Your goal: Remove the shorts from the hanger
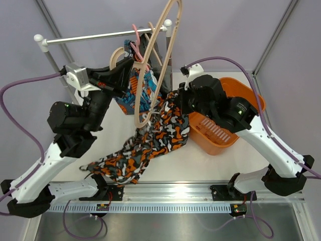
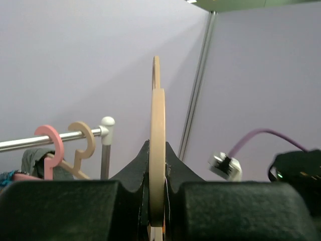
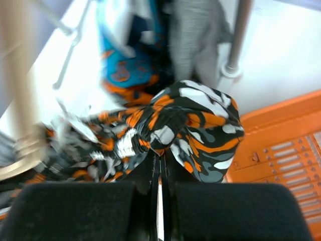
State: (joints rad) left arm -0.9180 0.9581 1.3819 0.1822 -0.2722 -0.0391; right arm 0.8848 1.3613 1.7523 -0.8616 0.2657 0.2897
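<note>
My left gripper (image 1: 131, 64) is shut on a pale wooden hanger (image 1: 159, 60), lifted off the rail; the hanger runs edge-on between the jaws in the left wrist view (image 2: 157, 150). The camouflage shorts (image 1: 150, 143) are off the hanger and hang down onto the table. My right gripper (image 1: 175, 100) is shut on a bunched fold of them (image 3: 200, 130). The blue-orange patterned shorts (image 1: 136, 88) and the dark grey shorts (image 1: 159, 70) still hang from the rail behind, on a pink hanger (image 1: 135, 42) and another wooden one (image 1: 118, 55).
A metal rail (image 1: 100, 36) on posts crosses the back. An orange basket (image 1: 225, 118) stands at the right, beside my right arm. Purple cables loop off both arms.
</note>
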